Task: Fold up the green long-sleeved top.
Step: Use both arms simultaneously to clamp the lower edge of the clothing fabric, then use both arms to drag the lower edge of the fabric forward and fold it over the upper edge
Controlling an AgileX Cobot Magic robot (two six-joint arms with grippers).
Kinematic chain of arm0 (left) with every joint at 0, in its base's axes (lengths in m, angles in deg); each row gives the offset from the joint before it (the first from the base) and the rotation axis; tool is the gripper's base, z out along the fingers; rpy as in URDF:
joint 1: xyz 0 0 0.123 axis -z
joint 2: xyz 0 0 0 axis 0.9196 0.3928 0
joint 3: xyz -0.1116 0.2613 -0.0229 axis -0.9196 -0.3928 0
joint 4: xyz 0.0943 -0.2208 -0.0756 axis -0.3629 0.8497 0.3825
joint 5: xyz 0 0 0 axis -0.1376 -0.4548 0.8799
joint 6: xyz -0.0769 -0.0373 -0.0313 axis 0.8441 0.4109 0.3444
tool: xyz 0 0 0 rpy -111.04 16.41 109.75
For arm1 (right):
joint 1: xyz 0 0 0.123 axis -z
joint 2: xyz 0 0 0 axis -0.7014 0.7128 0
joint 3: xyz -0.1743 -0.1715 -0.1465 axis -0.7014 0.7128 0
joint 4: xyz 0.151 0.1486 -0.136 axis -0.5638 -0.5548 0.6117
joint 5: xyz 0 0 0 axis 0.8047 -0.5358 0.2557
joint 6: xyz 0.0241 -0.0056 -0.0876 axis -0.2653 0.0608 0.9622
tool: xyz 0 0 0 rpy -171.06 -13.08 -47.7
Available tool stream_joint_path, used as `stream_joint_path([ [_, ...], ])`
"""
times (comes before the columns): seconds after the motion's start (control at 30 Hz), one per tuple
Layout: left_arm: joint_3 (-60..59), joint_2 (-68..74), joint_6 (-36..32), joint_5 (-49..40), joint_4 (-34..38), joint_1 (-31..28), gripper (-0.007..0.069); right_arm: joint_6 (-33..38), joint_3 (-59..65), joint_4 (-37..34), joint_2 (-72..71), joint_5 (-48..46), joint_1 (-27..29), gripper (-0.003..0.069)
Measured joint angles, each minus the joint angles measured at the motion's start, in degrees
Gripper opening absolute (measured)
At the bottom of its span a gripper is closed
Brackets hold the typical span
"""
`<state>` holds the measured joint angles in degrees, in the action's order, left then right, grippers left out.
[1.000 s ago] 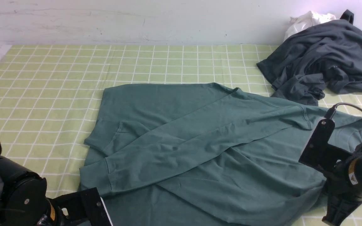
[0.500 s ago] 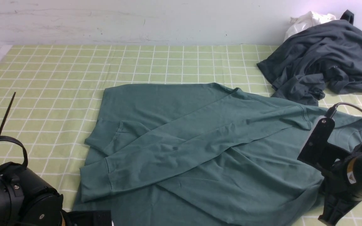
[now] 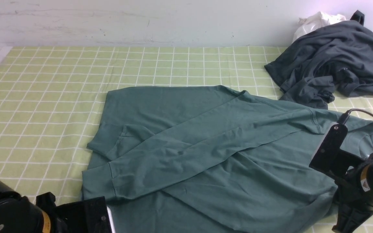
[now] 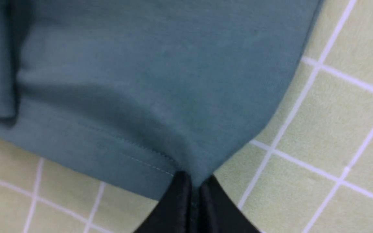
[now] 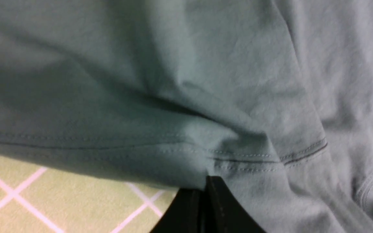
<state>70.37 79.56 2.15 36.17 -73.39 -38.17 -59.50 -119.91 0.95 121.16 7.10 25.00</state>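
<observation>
The green long-sleeved top [image 3: 206,152] lies flat from the middle of the worktop [image 3: 44,84] to its near right corner, with the sleeves crossed over the body. The left hand [image 4: 191,183] is clamped tight on its hem corner at the near edge. The right hand [image 5: 206,186] is clamped on its seamed edge.

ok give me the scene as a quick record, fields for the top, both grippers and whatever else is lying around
top: green top, spread on the checked sheet
sleeve: long sleeve laid diagonally across the body
left gripper: left gripper shut on the top's hem corner
right gripper: right gripper shut on the top's edge
other: dark grey garment far right, white cloth behind it
</observation>
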Motion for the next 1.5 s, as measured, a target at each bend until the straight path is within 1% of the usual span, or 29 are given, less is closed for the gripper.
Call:
stream_joint_path([
  [0.13, 0.7, -5.8, 8.5, -1.3, -0.6, 0.0, 0.0, -0.1, -0.1, 0.2, -1.3, -2.8, 0.1, -0.0003],
  [0.2, 2.9, -7.4, 14.3, -2.7, -1.4, -0.2, 0.0008, -0.1, -1.0, 0.8, -1.5, -4.0, 0.6, -0.0003],
  [0.23, 3.2, -7.3, 14.3, -2.7, -1.4, -0.3, 0.0008, -0.1, -1.1, 0.8, -1.5, -4.0, 0.6, -0.0003],
  [0.27, 5.6, -7.5, 18.2, -3.0, -1.8, -1.3, 0.001, -0.1, -2.5, 0.8, -1.5, -4.4, 1.6, -0.0003],
  [0.37, 9.6, -6.8, 22.8, -2.3, -2.3, -4.4, 0.001, 0.0, -5.7, 0.8, -1.4, -4.5, 4.2, -0.0003],
  [0.43, 12.8, -5.7, 25.5, -0.7, -2.4, -8.1, 0.001, 0.9, -8.1, 0.8, -1.3, -4.0, 5.8, -0.0003],
  [0.47, 13.1, -5.3, 25.9, -0.5, -2.4, -8.4, 0.001, 1.0, -8.3, 0.8, -1.3, -3.9, 6.0, -0.0003],
  [0.57, 18.3, -0.4, 28.2, 5.1, -1.5, -14.3, 0.001, 3.9, -12.5, 0.4, 0.2, -0.6, 7.6, -0.0003],
  [0.73, 25.8, 9.6, 28.5, 11.1, -0.3, -18.9, 0.001, 7.9, -17.9, 0.4, 5.9, 5.8, 7.8, -0.0003],
  [0.8, 29.4, 14.0, 28.6, 12.4, -0.1, -19.9, 0.001, 8.5, -21.1, 1.2, 8.9, 7.3, 7.8, -0.0003],
  [0.97, 41.1, 27.3, 28.7, 14.4, -0.1, -21.4, 0.001, 8.7, -35.1, 3.9, 21.9, 8.9, 7.9, -0.0003],
  [1.0, 43.7, 30.0, 28.8, 14.6, -0.1, -21.8, 0.001, 8.8, -38.1, 4.4, 24.7, 8.8, 8.0, -0.0003],
  [1.03, 44.2, 30.6, 28.8, 14.6, -0.1, -21.9, 0.001, 8.8, -38.1, 4.4, 25.2, 8.8, 8.0, -0.0003],
  [1.1, 50.1, 36.8, 29.0, 14.9, -0.1, -22.8, 0.001, 8.9, -45.4, 5.4, 31.8, 8.2, 8.1, -0.0003],
  [1.23, 58.3, 46.6, 30.6, 15.9, -0.1, -24.4, 0.001, 8.7, -57.2, 5.7, 42.3, 5.1, 8.6, -0.0003],
  [1.3, 60.7, 49.4, 31.4, 16.7, -0.1, -24.7, 0.001, 8.5, -60.7, 5.0, 45.0, 4.5, 9.2, -0.0003],
  [1.4, 64.1, 54.9, 33.0, 19.0, -0.1, -25.0, 0.0022, 7.1, -65.0, 1.7, 48.8, 4.8, 10.2, 0.0014],
  [1.47, 66.0, 57.5, 33.3, 20.3, -0.2, -25.0, 0.0048, 5.4, -66.6, -0.8, 49.7, 5.6, 11.0, 0.0051],
  [1.5, 67.2, 58.9, 33.4, 20.8, -0.2, -25.0, 0.0079, 4.0, -67.2, -1.6, 49.9, 5.9, 11.4, 0.0083],
])
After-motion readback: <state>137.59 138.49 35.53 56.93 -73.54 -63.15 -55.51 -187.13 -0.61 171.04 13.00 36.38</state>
